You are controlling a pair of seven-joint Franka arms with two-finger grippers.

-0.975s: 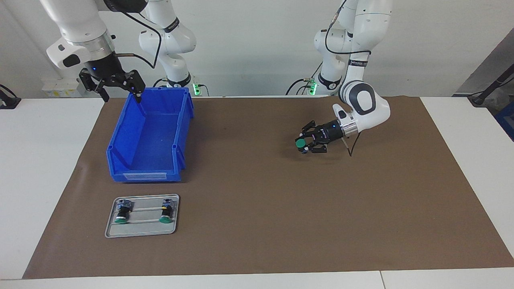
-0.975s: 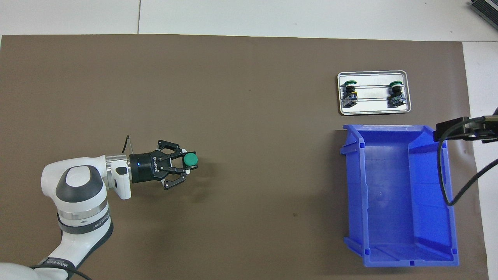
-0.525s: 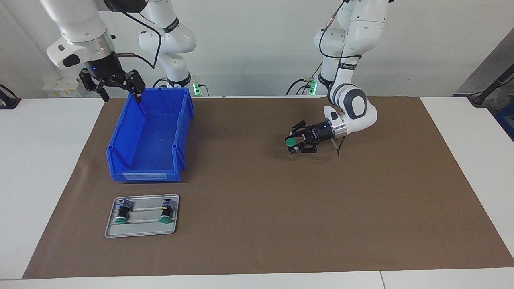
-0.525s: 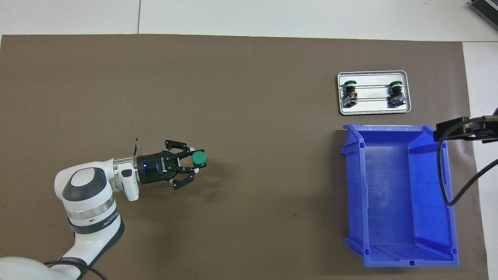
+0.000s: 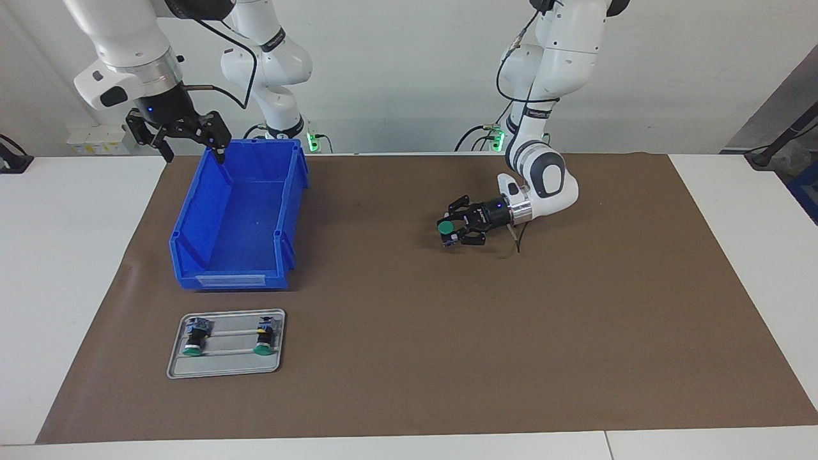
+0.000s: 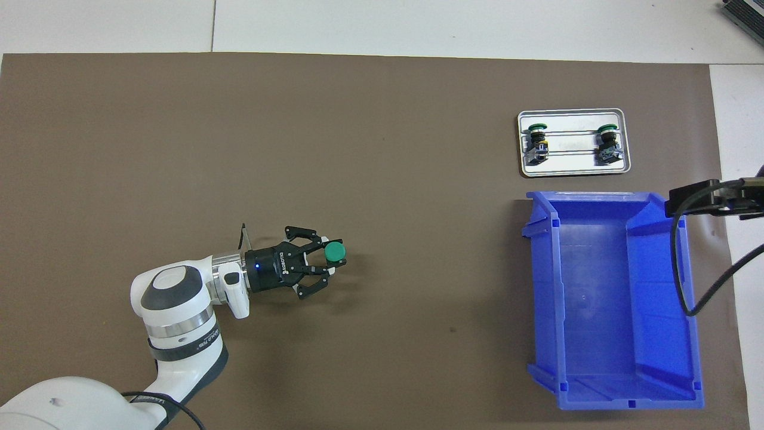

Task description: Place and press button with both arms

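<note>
Carrying step in hand: 1 button (image 5: 446,226) gripped in the left gripper (image 5: 455,231), jaws closed on its black body, green cap facing up, low over the mid-mat (image 5: 447,332). Next, judged: setting down upright, then a press from the other arm.

Blue bin (image 5: 238,217) near the mat's robot-side corner, right arm's end. Metal tray (image 5: 225,369) with 2 like buttons (image 5: 191,337) (image 5: 262,337) beside the bin, farther from the robots. Right gripper (image 5: 179,131) waiting above the bin's corner, fingers spread, empty. Nothing barring the path.
</note>
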